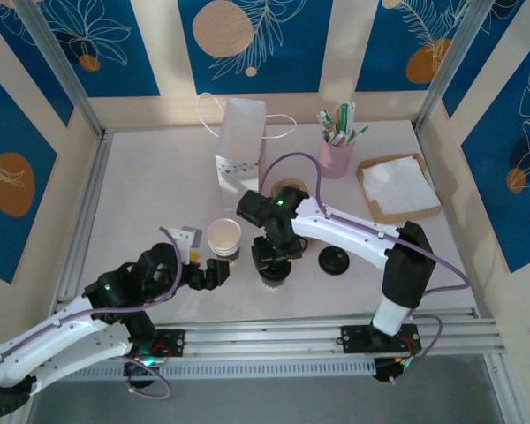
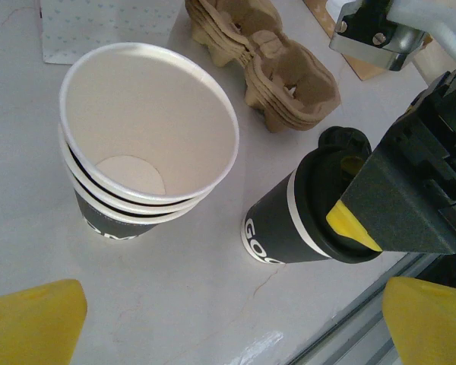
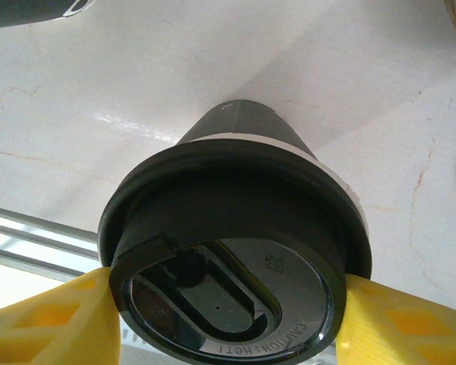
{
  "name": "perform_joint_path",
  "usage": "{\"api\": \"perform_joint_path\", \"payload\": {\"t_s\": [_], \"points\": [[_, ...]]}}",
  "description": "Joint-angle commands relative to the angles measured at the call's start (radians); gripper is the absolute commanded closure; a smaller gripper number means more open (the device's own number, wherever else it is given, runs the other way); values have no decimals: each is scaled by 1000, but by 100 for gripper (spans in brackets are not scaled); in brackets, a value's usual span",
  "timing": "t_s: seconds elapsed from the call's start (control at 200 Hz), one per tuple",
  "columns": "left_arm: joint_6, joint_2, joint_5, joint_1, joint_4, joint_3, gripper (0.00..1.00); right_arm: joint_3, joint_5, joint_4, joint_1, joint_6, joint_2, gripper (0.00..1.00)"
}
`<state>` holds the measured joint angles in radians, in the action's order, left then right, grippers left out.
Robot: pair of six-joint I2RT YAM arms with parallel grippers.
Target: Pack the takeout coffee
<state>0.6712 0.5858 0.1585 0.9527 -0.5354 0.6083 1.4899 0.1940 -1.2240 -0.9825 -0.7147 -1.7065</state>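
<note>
The table (image 1: 150, 194) is white with faint marble veins, scuffed in places. It is boxed in by cream walls (image 1: 163, 53) carrying blue panels with white leaf drawings and orange discs. Bare metal posts (image 1: 60, 66) rise at the back corners and a metal rail (image 1: 283, 337) runs along the near edge.

A white bag (image 1: 240, 141) stands at the back. The coffee (image 2: 277, 228) is on the table well in front of the bag and a little to its right. It stands lid up and base down, its long axis about vertical. The lean it has in the left wrist view looks like lens slant. The right gripper (image 3: 224, 327) comes down on it from above, a yellow finger (image 3: 53, 323) pressed to each side of the black lid rim, clamped on the coffee. The left gripper (image 2: 228, 331) is held up in front of the bag and to its left, jaws spread wide around nothing.

A stack (image 2: 148, 137) of lidless cups sits in front of the bag, just left of the coffee. A cardboard carrier (image 2: 277, 68) lies between the bag and the coffee, and from above the right arm hides most of it. A loose lid (image 1: 335, 261) lies farther right of the coffee, and a pink cup (image 1: 336, 159) and a tray (image 1: 371, 208) stand right of the bag.

From above, the gripper covers only the back part of the coffee. The white lettering on its dark band is cut off after "GOO". I cannot tell whether its base presses on the table or is just clear of it.
</note>
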Motion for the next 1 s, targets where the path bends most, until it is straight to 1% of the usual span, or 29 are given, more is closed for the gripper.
{"api": "perform_joint_path", "payload": {"t_s": [0.0,0.4,0.81,0.995], "points": [[-8,-6,9,-8,15,-4,0,-31,-40,7,-5,-11,-47,37],[-12,5,7,-8,20,4,0,-69,-54,28,-6,-15,-70,37],[-9,1,7,-8,20,-1,0,-84,15,-18,-46,-45,-129,37],[-6,-9,10,-7,11,-3,0,-113,16,-12,-57,-58,-127,37]]}}
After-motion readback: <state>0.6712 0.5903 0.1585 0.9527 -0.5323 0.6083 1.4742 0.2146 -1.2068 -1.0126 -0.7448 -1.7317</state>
